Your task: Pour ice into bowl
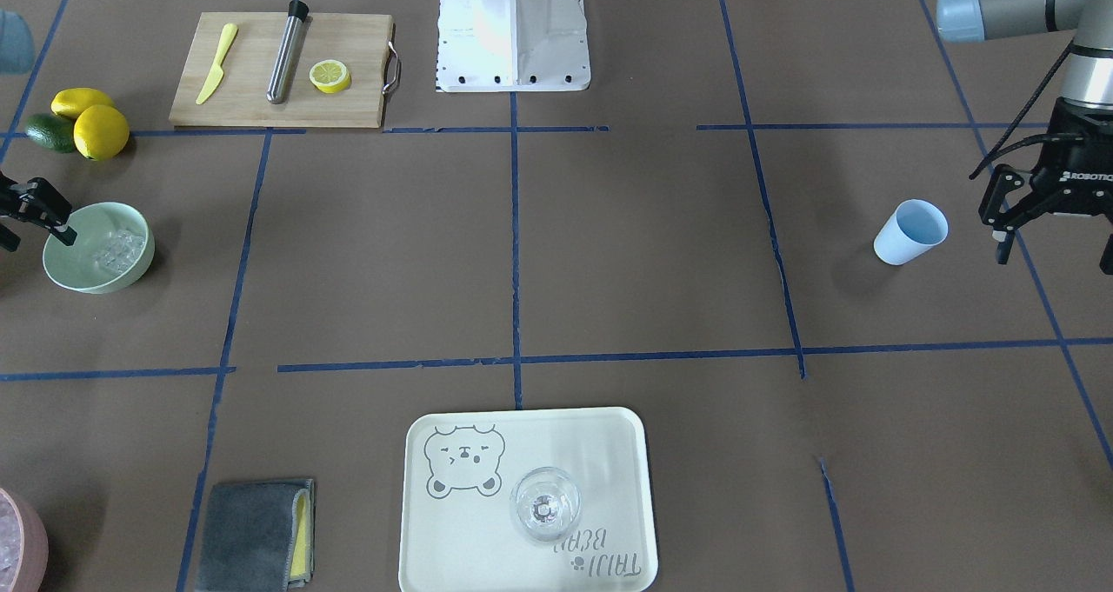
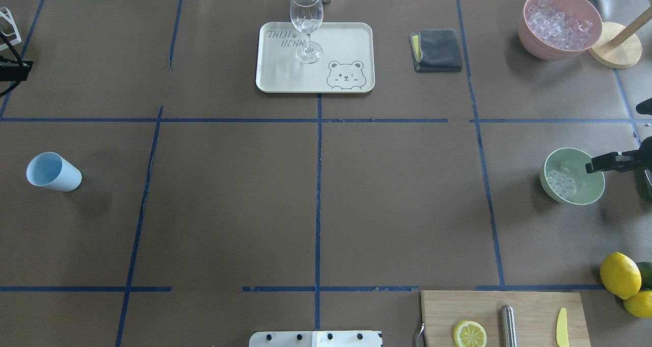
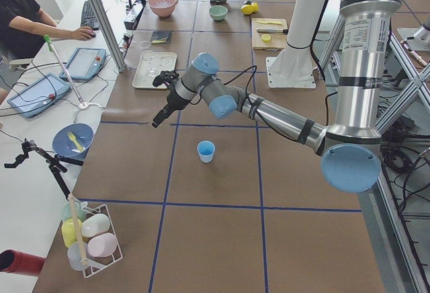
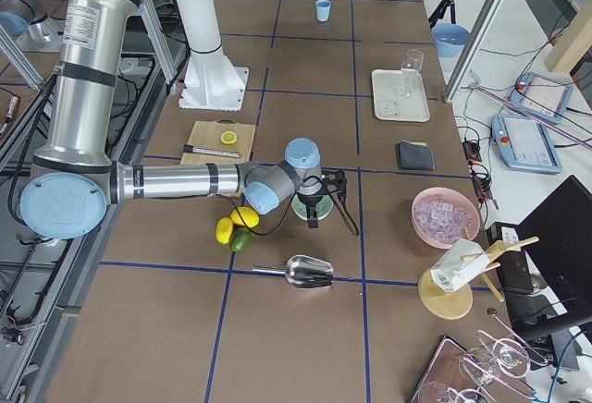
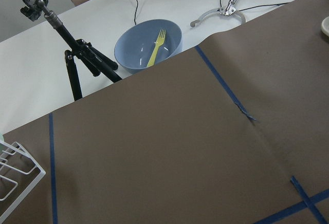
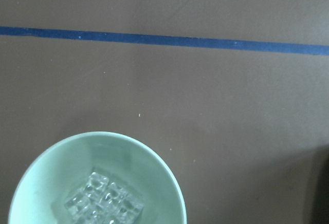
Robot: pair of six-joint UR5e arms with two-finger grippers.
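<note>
The pale mint-green bowl [image 1: 87,270] stands at the robot's right end of the table. A small cluster of clear ice cubes [image 1: 120,250] lies inside it. The bowl [image 6: 128,157] and ice [image 6: 105,204] also show in the right wrist view, from above. My right gripper [image 1: 33,229] hovers over the bowl's outer rim [image 2: 593,194], open and empty. My left gripper [image 1: 1055,257] is open and empty, raised beside the light blue cup [image 1: 910,232], which stands upright and looks empty. The left wrist view shows neither of them.
A pink bowl of ice [image 2: 560,26], a grey cloth [image 2: 437,50] and a tray [image 2: 285,77] with a wine glass [image 2: 306,16] stand along the far edge. A cutting board [image 2: 530,306], lemons [image 2: 619,274] and a metal scoop [image 4: 310,274] lie near the bowl.
</note>
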